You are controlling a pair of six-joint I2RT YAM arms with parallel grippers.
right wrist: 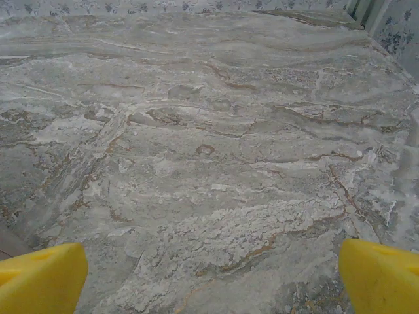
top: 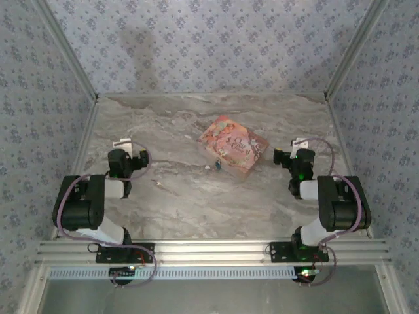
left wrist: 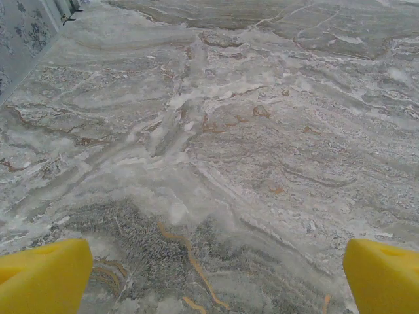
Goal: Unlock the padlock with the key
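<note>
The marbled worktop (top: 190,196) carried a tiny teal padlock (top: 217,166) just beside a pink box (top: 234,146) — left fingers (left wrist: 46,275) and right fingers (right wrist: 42,275) gaped, empty.

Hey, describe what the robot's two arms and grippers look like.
The left arm and right arm are chunky black joints with white link sections. A purplish cable loops along each. A green light glows on the right one. The fingertips are bright yellow in both wrist views.
</note>
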